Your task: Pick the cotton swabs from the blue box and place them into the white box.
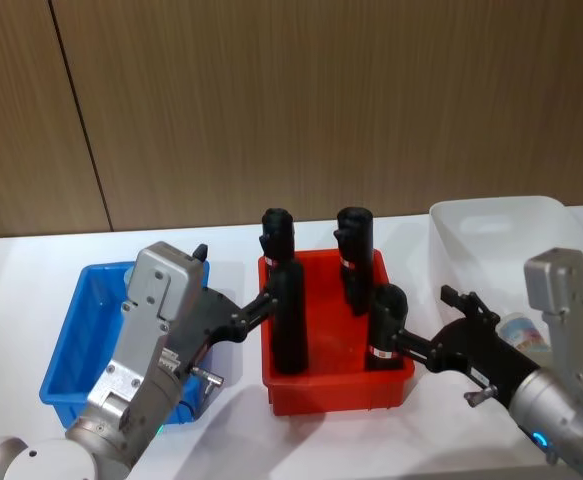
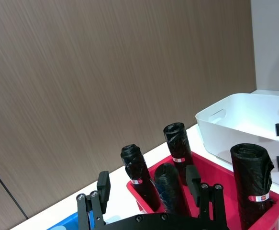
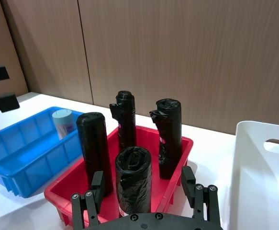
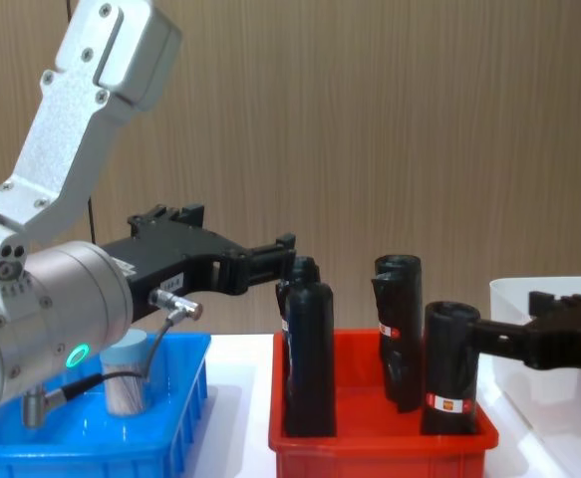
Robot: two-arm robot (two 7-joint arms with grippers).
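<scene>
Left gripper (image 1: 256,308): you hold it raised between the blue box (image 1: 81,345) and the red bin (image 1: 336,385), fingers spread, nothing in them.
Cotton swabs (image 4: 126,374): one jar stands upright in the blue box; another lies inside the white box (image 1: 491,222), just beside the right arm.
Right gripper (image 1: 451,325): fingers apart, empty, between red bin and white box.
Approach: bring the left gripper back over the blue box, drop straight down around the lid, and stay clear of the black rolls (image 1: 288,318).
</scene>
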